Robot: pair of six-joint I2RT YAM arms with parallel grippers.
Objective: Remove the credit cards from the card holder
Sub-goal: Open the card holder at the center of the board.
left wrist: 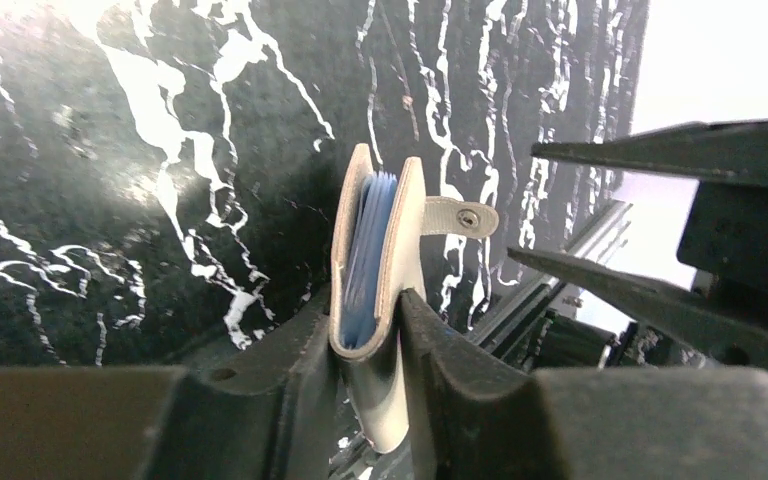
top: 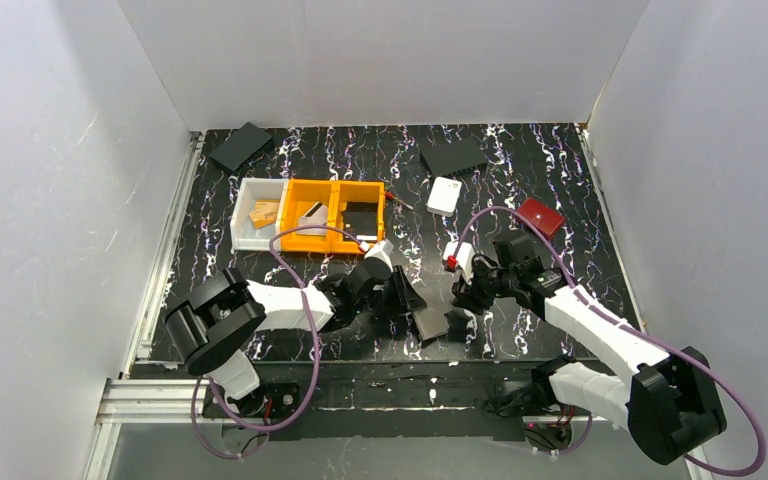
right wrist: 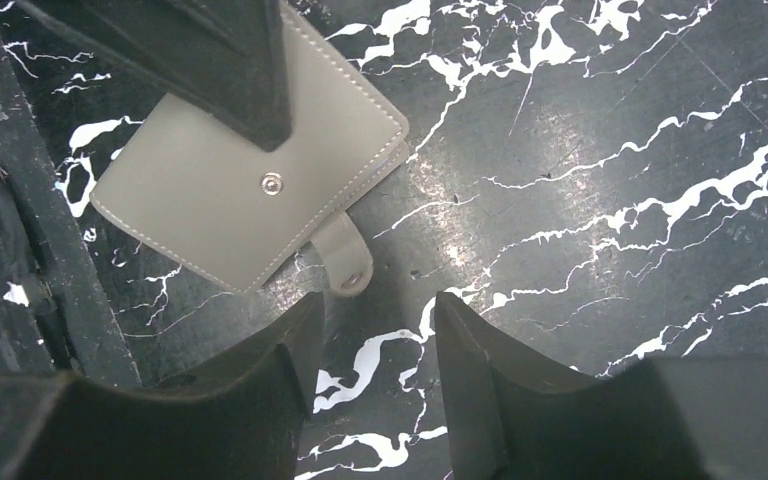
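Observation:
The grey-taupe card holder is held tilted just over the black marbled table, pinched low down by my left gripper, which is shut on it. Its two halves gape slightly, and pale blue credit cards show inside the fold. The snap strap hangs loose to the right. In the right wrist view the card holder shows its outer face, with the strap undone. My right gripper is open just short of that strap, holding nothing. From above, the card holder lies between my left gripper and right gripper.
Orange bins and a white bin stand behind the left arm. A small white case and a red wallet lie at the back right. Flat black items rest near the back edge.

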